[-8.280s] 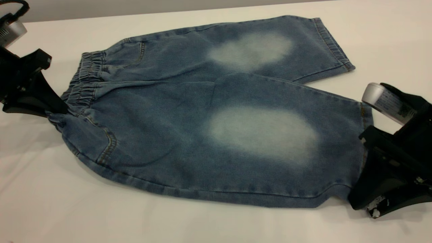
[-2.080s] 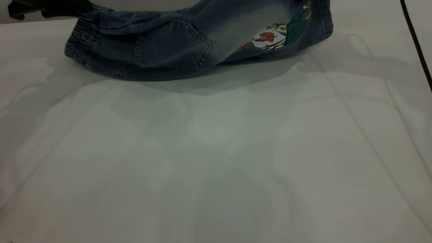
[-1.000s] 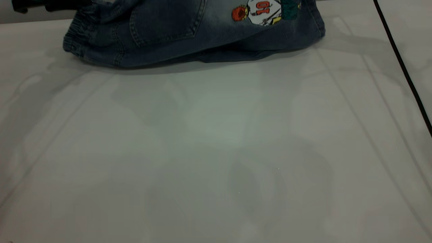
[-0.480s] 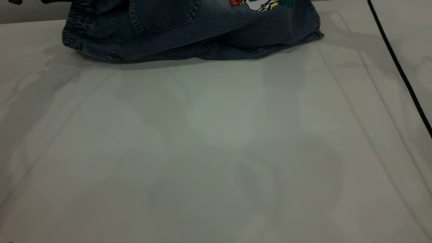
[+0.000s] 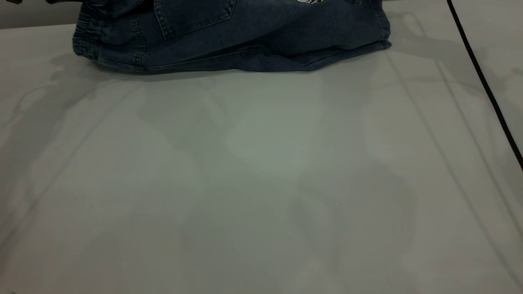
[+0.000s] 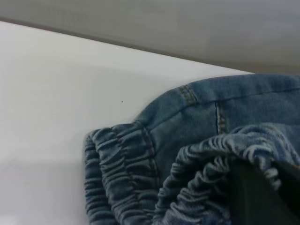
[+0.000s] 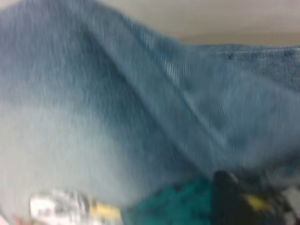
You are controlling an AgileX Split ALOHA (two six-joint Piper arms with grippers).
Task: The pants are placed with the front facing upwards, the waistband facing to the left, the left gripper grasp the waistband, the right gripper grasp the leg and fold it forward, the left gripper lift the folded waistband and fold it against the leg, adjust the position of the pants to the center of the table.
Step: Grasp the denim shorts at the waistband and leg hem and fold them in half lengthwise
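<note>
At the table's (image 5: 261,183) far edge, both claws hold folded pants (image 5: 229,41).

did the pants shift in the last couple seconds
Yes. In the exterior view the pants have moved toward the far edge of the table; the patch that showed partly earlier is now almost cut off at the top.

text: none legible | pants (image 5: 245,36) patch: cut off

Denim pants (image 5: 253,45), smooth matt table (image 5: 261,183)
</note>
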